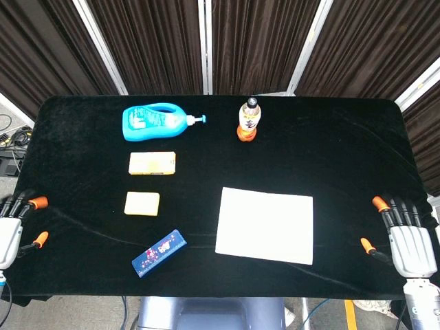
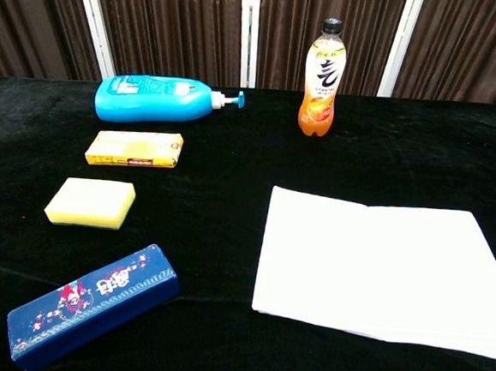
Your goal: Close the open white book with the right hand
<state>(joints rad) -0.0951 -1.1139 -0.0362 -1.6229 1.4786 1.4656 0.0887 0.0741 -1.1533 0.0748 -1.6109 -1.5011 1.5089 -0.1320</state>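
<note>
White book, head view: the open white book point(image 1: 265, 225) lies flat on the black table point(image 1: 344, 151), right of centre near the front edge.
Right hand: the right hand point(image 1: 405, 234) is held above the table's right edge, fingers apart, holding nothing, well apart from the book.
Left hand: the left hand point(image 1: 12, 223) is held above the left edge, fingers spread, empty.
Chest view: both pages face up; a blue pump bottle point(image 2: 156, 99), drink bottle point(image 2: 323, 78), yellow box point(image 2: 135, 148), sponge point(image 2: 90, 202) and blue case point(image 2: 92, 306) stand around. Neither hand shows here.
</note>
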